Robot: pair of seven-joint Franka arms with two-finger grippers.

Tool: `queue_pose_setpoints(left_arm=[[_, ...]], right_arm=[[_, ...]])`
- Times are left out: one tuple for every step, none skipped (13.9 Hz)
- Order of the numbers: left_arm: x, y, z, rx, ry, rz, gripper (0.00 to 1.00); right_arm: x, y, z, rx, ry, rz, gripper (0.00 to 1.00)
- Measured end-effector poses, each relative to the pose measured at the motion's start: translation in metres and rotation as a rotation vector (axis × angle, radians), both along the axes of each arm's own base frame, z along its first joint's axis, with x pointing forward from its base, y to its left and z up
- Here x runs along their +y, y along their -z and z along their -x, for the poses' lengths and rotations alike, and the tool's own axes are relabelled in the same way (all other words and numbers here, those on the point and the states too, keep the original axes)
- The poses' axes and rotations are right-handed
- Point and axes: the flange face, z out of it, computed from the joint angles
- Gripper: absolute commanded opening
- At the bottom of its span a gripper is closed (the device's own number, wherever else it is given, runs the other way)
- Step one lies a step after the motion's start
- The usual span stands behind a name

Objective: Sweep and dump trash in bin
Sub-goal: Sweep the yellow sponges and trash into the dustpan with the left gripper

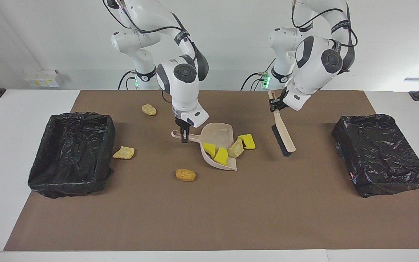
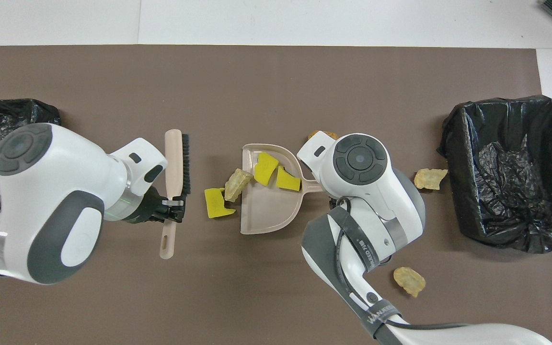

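Facing view first: right gripper (image 1: 184, 135) is clamped on the dustpan (image 1: 217, 145) handle, pan resting on the mat (image 1: 209, 218). Just past the gripper, in the pan, sit two yellow sponges (image 1: 215, 152); a tan lump (image 1: 235, 148) leans on the pan's lip and a third sponge (image 1: 247, 141) lies just outside it. Left gripper (image 1: 274, 105) is shut on the brush (image 1: 282, 136) handle, bristle end tilted down over bare mat between pan and the bin (image 1: 380, 153) at its own end. Three more lumps (image 1: 185, 175) lie loose around the right gripper. The second bin (image 1: 72, 153) stands at the right arm's end.

Overhead view: right gripper is hidden under its wrist, and one loose lump (image 2: 323, 135) barely peeks out. Left gripper (image 2: 171, 209) shows pinching the brush (image 2: 176, 177) handle. Pan (image 2: 269, 211) contents and outside sponge (image 2: 216, 203) read clearly; so does the open bin (image 2: 503, 167).
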Motion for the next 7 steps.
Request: queue_pose_setpoints(left_arm=[[-0.008, 0.014, 0.012, 0.002, 0.005, -0.011, 0.0], [-0.021, 0.025, 0.021, -0.009, 0.02, -0.017, 0.0], [-0.037, 0.034, 0.031, -0.025, 0.047, -0.019, 0.0], [-0.054, 0.039, 0.039, -0.042, 0.079, -0.015, 0.0], [-0.07, 0.04, 0.048, -0.057, 0.106, -0.01, 0.0], [-0.085, 0.04, 0.055, -0.067, 0.128, 0.001, 0.0], [-0.099, 0.038, 0.062, -0.073, 0.142, 0.023, 0.0]], right_arm=[[0.0, 0.001, 0.0, -0.001, -0.004, 0.0, 0.0], [0.0, 0.002, 0.001, 0.0, -0.005, 0.0, 0.0], [0.0, 0.002, 0.001, 0.0, -0.005, 0.0, 0.0], [0.0, 0.003, 0.001, -0.001, -0.006, -0.001, 0.0], [0.0, 0.003, 0.001, -0.004, -0.006, -0.003, 0.0], [0.001, 0.003, 0.001, -0.01, -0.008, -0.006, 0.0], [0.002, 0.004, 0.001, -0.012, -0.01, -0.008, 0.0]])
